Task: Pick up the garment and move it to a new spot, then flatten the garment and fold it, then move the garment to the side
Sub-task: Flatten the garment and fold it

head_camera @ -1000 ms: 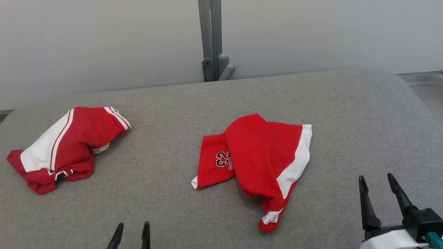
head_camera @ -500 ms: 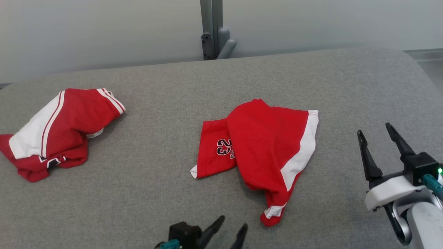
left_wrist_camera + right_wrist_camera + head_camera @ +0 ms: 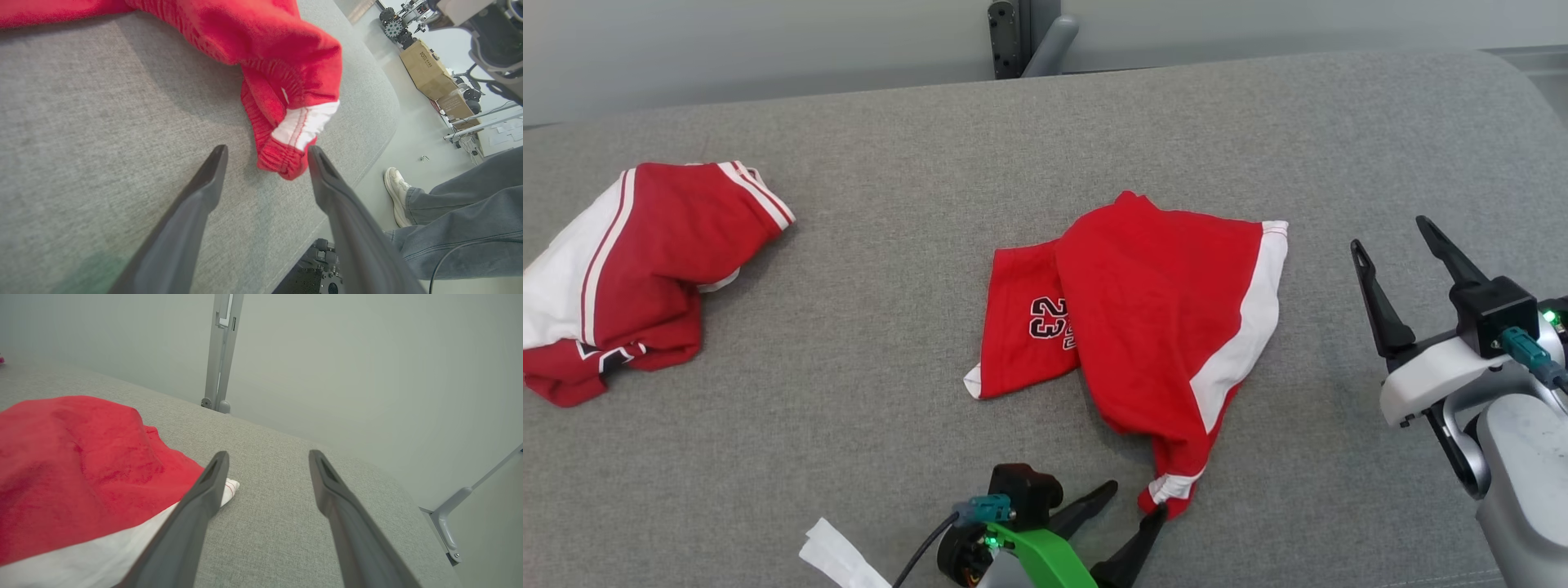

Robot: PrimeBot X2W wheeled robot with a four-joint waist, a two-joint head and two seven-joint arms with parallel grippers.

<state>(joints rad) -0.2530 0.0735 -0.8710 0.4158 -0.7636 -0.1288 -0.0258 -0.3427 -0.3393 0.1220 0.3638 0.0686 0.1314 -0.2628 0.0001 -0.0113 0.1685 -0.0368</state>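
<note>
The garment [image 3: 1152,327] is a pair of red shorts with a white side stripe and a "23" print, crumpled at the middle of the grey table. My left gripper [image 3: 1137,500] is open at the shorts' nearest corner, its right fingertip touching the red-and-white waistband end. In the left wrist view that bunched end [image 3: 292,134] lies between the tips of the left gripper [image 3: 267,149], nearer the right finger. My right gripper [image 3: 1388,233] is open to the right of the shorts, apart from them. In the right wrist view the right gripper [image 3: 268,454] stands beside the shorts' white-striped edge [image 3: 81,465].
A second red-and-white garment [image 3: 637,269] lies crumpled at the table's far left. The grey padded table [image 3: 866,457] ends close behind my left gripper. A grey post [image 3: 1013,33] stands behind the far edge. A person's leg and shoe [image 3: 396,192] and cardboard boxes [image 3: 427,69] are beside the table.
The camera has tilted down, shifting the whole picture. My left gripper has come forward and right to the shorts' near corner. My right gripper has moved farther up beside the shorts.
</note>
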